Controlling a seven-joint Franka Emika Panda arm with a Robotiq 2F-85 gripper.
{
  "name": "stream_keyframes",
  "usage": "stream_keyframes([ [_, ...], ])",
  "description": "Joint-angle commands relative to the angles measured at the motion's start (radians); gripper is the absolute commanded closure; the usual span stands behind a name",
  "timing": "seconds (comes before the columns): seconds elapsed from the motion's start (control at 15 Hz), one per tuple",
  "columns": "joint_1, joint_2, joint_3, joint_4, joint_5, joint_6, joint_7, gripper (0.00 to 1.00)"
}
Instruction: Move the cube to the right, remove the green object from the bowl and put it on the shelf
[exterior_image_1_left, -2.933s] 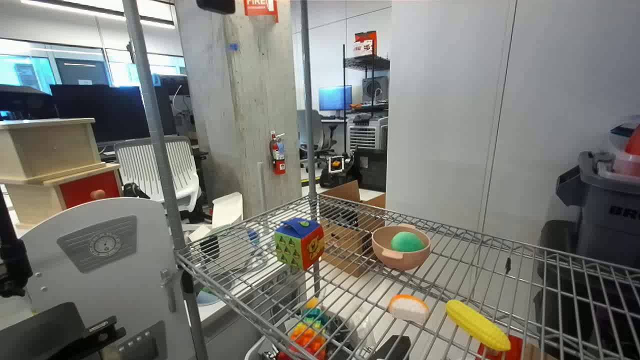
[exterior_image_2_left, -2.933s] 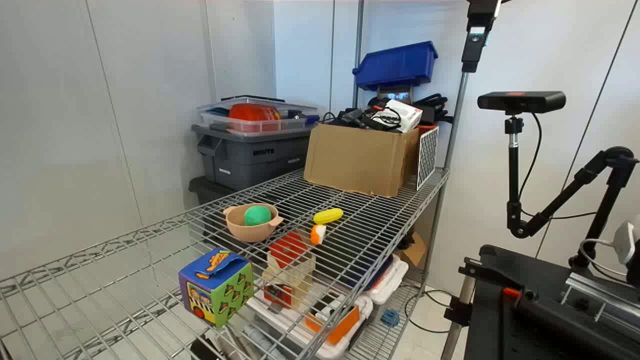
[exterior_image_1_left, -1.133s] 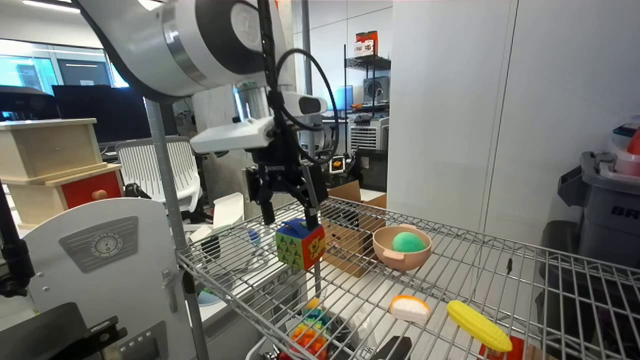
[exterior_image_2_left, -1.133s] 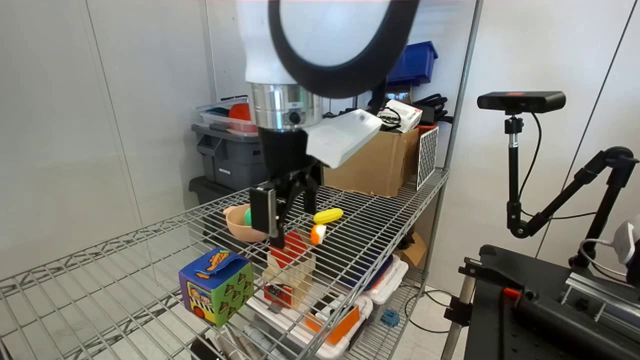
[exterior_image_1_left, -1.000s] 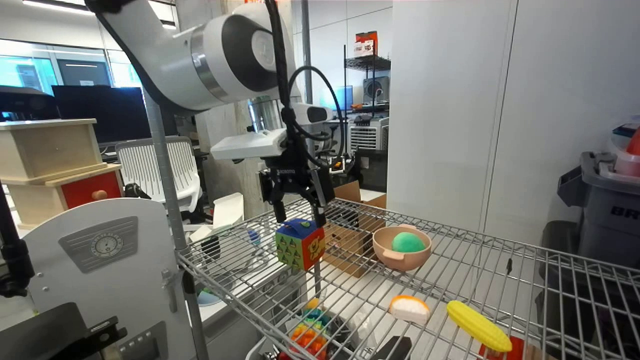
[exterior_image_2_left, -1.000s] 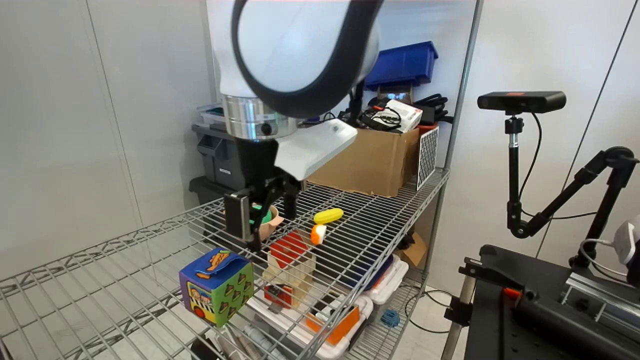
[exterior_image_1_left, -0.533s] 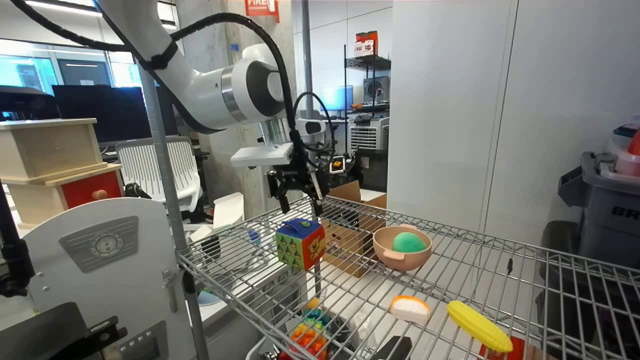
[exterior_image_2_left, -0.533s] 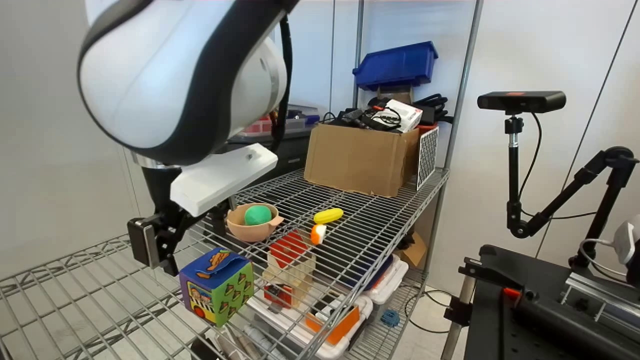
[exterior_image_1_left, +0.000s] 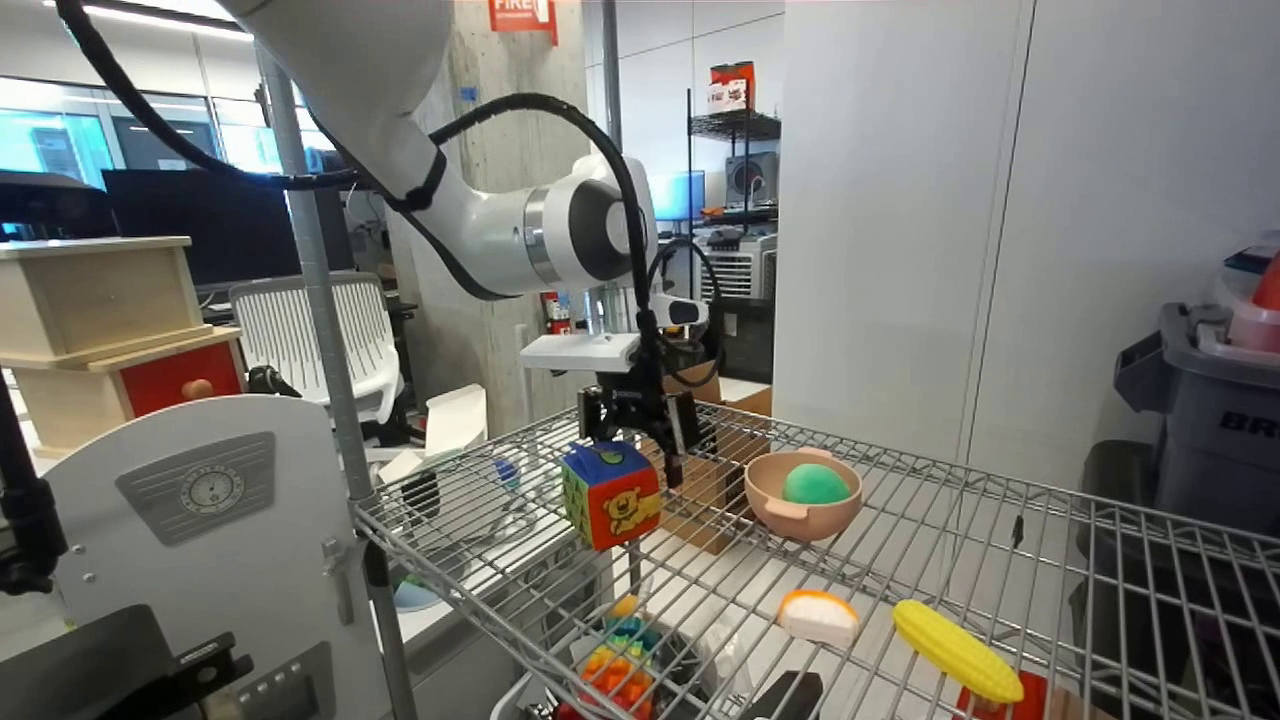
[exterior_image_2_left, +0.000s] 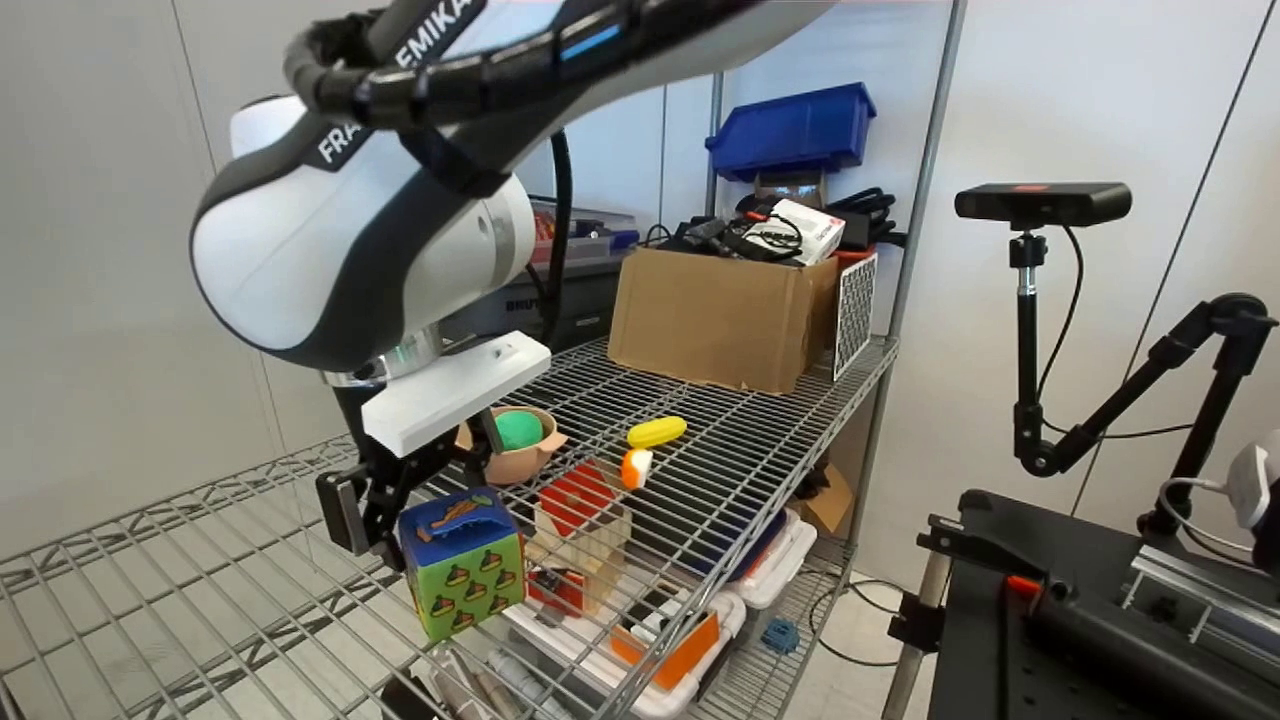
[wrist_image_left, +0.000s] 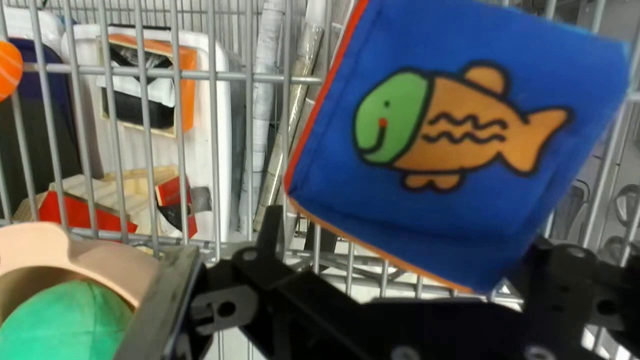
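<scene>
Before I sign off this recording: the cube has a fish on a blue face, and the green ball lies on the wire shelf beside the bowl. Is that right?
Not quite: the green ball sits inside the bowl, not beside it, as both exterior views show. The cube does have a fish on a blue face.

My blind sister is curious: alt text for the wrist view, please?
A toy cube, fish-printed blue face up, sits on a wire shelf by an open robotic end effector; lower left, a green ball lies in a bowl.
</scene>
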Motion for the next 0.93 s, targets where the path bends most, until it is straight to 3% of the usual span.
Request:
stream_keyframes([
  [0.0,0.011,0.081,0.012,0.156,0.033,-0.159,-0.007,0.00],
  [0.4,0.039,0.075,0.022,0.190,0.044,-0.271,0.004,0.00],
  [0.87,0.053,0.000,0.016,0.057,0.029,-0.222,0.013,0.00],
])
